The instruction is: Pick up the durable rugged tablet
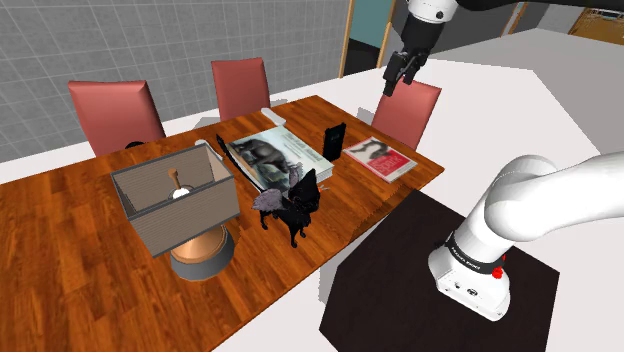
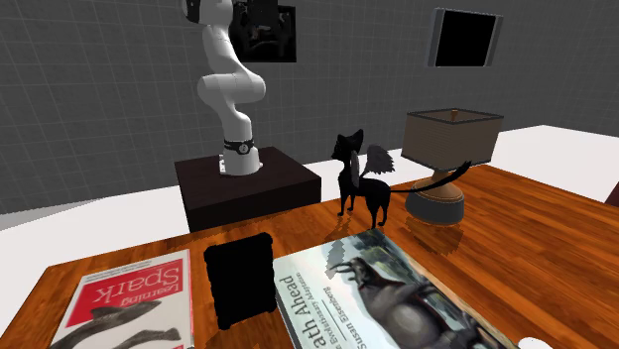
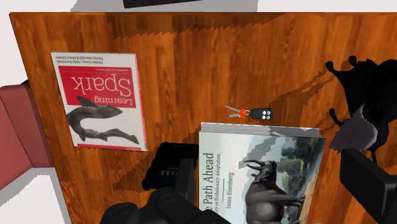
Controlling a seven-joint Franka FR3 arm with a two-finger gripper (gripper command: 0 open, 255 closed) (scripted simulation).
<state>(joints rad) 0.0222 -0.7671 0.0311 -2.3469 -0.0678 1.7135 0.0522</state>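
Note:
The rugged tablet [image 1: 335, 140] is a black slab standing upright on the wooden table [image 1: 60, 260], between a red book and a large animal-cover book. In the second exterior view the tablet [image 2: 240, 278] rises in the foreground. My gripper [image 1: 398, 72] hangs high above the table's far corner, well clear of the tablet. In the wrist view the gripper [image 3: 277, 191] is open, its fingers wide apart with nothing between them. The tablet [image 3: 164, 164] lies far below, partly hidden behind one finger [image 3: 186, 181].
A red "Learning Spark" book [image 3: 102, 102] and a big animal-cover book [image 3: 261, 172] flank the tablet. Keys [image 3: 254, 114] lie by the big book. A black winged cat figurine [image 1: 292, 200] and a box-shaded lamp [image 1: 185, 205] stand mid-table. Red chairs [image 1: 408, 110] line the far edge.

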